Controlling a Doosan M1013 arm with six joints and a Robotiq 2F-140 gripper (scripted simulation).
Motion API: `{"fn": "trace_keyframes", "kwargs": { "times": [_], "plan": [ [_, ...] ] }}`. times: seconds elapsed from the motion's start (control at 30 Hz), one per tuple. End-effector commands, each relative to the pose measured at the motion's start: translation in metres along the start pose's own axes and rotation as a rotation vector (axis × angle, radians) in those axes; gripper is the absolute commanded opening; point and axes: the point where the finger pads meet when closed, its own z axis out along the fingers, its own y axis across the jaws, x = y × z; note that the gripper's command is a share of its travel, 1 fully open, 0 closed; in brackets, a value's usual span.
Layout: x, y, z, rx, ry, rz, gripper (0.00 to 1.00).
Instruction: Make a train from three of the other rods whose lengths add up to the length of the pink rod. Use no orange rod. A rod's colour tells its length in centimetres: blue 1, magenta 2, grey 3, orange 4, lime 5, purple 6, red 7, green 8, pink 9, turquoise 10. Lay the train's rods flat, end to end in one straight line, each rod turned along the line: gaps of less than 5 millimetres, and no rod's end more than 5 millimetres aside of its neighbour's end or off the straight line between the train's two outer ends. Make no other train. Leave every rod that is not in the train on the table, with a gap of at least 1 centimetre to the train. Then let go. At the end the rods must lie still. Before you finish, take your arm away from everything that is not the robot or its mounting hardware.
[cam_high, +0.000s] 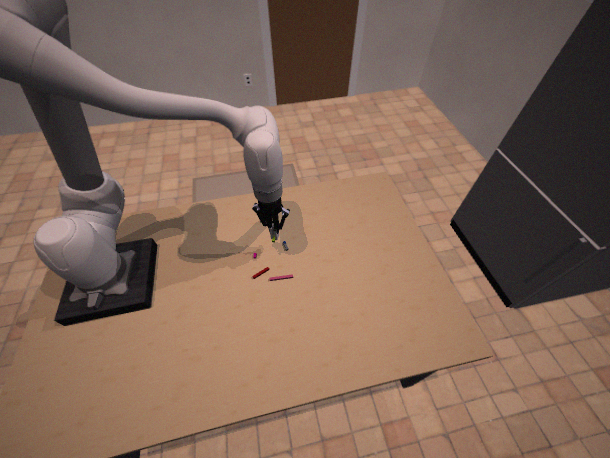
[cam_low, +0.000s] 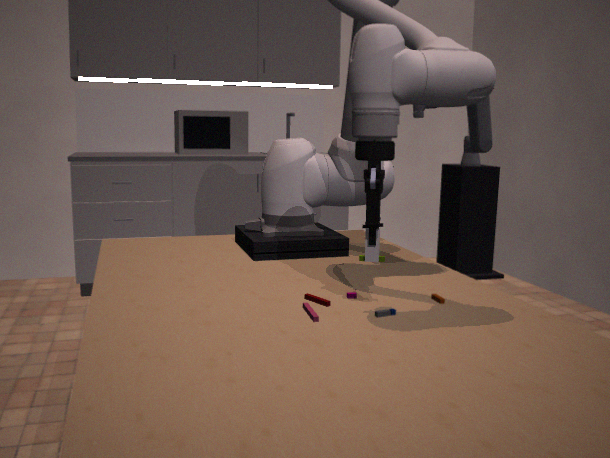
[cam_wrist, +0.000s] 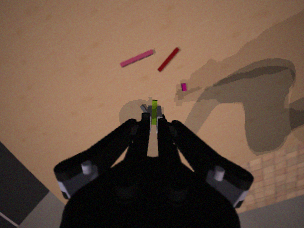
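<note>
My gripper is shut on the lime rod and holds it level above the table; the rod's ends stick out on both sides of the fingers. It also shows between the fingertips in the wrist view. The pink rod and the red rod lie flat near the table's middle. The magenta rod lies near them in shadow. The grey rod lies with the blue rod at its end, just right of the gripper.
An orange rod lies apart, further right in the exterior view. The arm's black base stands at the table's left side. A dark cabinet stands beyond the right edge.
</note>
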Motion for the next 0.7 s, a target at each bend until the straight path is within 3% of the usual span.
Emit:
{"fn": "trace_keyframes", "kwargs": {
  "times": [0.0,0.03,0.5,0.57,0.67],
  "plan": [
    [0.000,-0.002,0.000,0.004,0.011,0.086,0.03],
    [0.000,-0.004,0.000,0.004,0.011,0.192,0.03],
    [0.002,-0.016,0.000,0.008,0.010,0.750,0.03],
    [0.002,-0.016,0.000,0.008,0.010,0.750,0.03],
    [0.002,-0.019,0.000,0.008,0.009,0.922,0.03]
  ]
}}
